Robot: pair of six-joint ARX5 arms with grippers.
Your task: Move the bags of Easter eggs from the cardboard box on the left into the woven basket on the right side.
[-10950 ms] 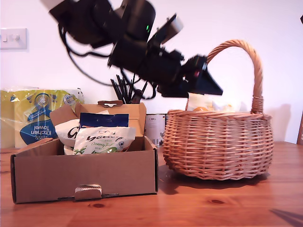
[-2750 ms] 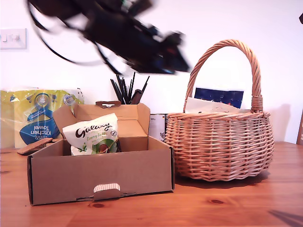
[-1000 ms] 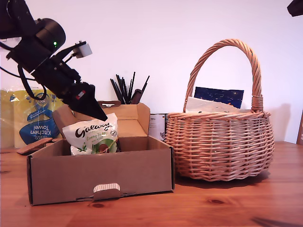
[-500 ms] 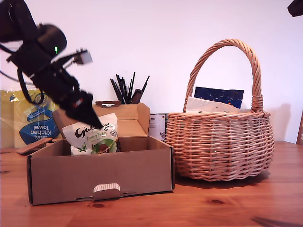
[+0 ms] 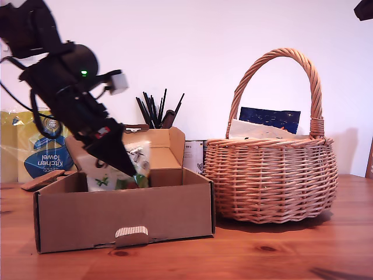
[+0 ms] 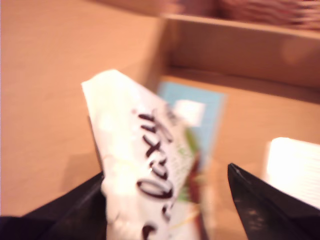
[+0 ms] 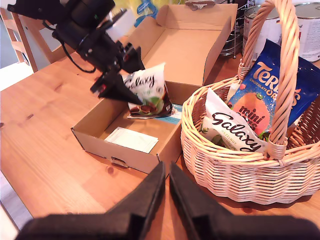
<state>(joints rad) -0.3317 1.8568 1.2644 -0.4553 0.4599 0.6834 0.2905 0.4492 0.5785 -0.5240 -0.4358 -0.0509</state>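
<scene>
White Galaxy bag [image 6: 145, 165] stood upright between my first gripper's [image 6: 167, 200] spread fingers, not yet pinched, with my second gripper [image 7: 165, 192] closed, well away.

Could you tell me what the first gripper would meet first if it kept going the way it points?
My first gripper already straddles the Galaxy bag; beyond it probably lies the cardboard box floor, though blur hides the depth.

Soft, even light fills the exterior view; the woven basket [image 5: 269, 178] throws a faint shadow on the desk [image 5: 280, 251]. The first wrist view is heavily blurred and warm-tinted, the Galaxy pouch [image 6: 145, 170] overexposed. The second wrist view is sharp and bright.
</scene>
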